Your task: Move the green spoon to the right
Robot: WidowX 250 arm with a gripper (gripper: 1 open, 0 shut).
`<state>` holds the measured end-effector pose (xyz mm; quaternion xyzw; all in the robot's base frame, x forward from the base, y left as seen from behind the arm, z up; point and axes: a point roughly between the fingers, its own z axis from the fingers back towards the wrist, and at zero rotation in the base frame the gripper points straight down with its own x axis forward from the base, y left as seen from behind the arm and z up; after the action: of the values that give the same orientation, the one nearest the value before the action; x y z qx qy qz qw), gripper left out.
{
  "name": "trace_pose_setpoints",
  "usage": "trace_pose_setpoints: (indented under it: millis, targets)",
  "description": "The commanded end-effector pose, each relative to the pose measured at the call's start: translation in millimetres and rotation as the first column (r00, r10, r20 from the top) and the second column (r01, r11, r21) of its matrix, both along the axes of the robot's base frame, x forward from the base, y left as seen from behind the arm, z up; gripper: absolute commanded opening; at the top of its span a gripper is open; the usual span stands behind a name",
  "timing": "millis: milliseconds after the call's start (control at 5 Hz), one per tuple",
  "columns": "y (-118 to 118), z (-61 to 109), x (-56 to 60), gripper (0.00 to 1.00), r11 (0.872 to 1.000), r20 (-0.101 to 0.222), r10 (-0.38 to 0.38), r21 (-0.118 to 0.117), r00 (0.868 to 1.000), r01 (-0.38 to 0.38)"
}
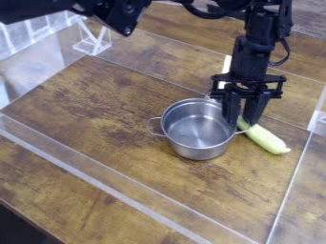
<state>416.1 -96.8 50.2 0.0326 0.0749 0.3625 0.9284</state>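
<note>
On worn wooden tabletop [90,100], clear acrylic walls [76,157], gripper [246,116] pinching green spoon [265,137] beside steel pot [195,131]

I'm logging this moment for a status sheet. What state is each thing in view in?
green spoon: lying flat on the wooden table, right of the pot, its near end under the gripper.
steel pot: upright, empty, no lid.
gripper: pointing down, jaws lowered at the spoon's end beside the pot; whether they grip it is unclear.
</note>
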Motion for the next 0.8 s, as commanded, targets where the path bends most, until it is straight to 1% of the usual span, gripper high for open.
trace_pose_setpoints:
  millis: [0,200,400,600]
  targets:
    - [1.6,36.0,8.3,0.00,0.998,0.074,-0.046,-0.031,0.996,0.049]
    - [-10.7,33.4,10.6,0.00,0.997,0.068,-0.062,-0.044,0.996,0.065]
    - [-23.0,27.1,12.9,0.00,0.996,0.061,-0.076,-0.052,0.995,0.079]
    - [-34.6,19.9,14.3,1.00,0.994,0.054,-0.091,-0.059,0.994,0.095]
